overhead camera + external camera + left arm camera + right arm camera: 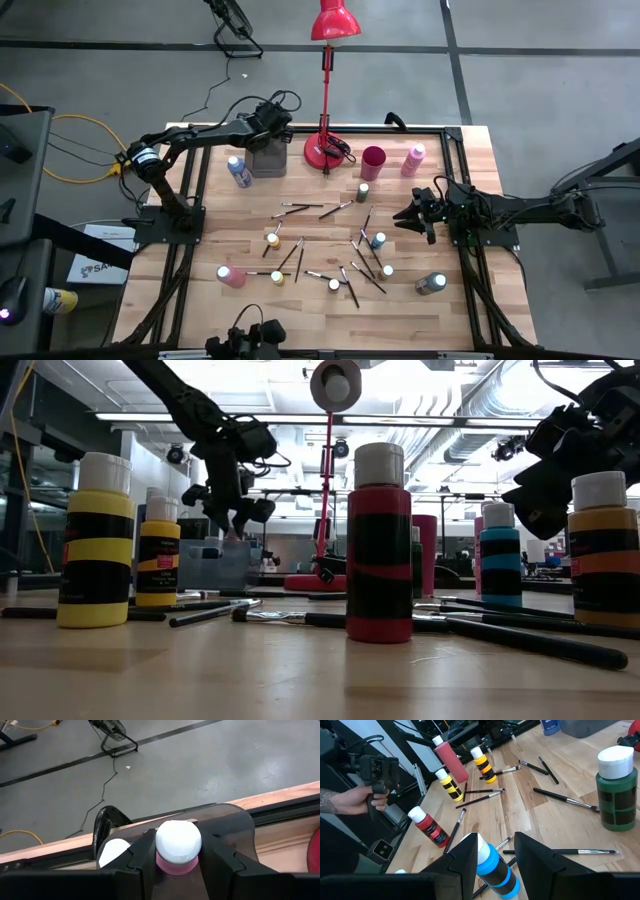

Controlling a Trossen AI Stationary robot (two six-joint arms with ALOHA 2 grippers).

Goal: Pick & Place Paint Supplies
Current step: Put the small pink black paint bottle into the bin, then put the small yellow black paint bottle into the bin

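My left gripper (178,862) sits over the translucent grey bin (268,160) at the far left of the table, its fingers clamped on a pink paint bottle (178,851) just under the white cap; a second white cap shows down inside the bin beside it. My right gripper (495,855) hangs above the right side of the table, empty and part open, with a blue paint bottle (495,867) standing on the table below its fingers. Below it, the rest of the supplies lie scattered on the wood: a green bottle (616,790) standing upright, two yellow-and-black bottles (449,785), a red bottle (427,826) and several dark-handled paintbrushes (565,800) lying flat between them. A dark red cup (373,162) stands near the red lamp (327,90) at the far edge. Off the table's near edge, a person's hand (357,800) holds a dark controller.
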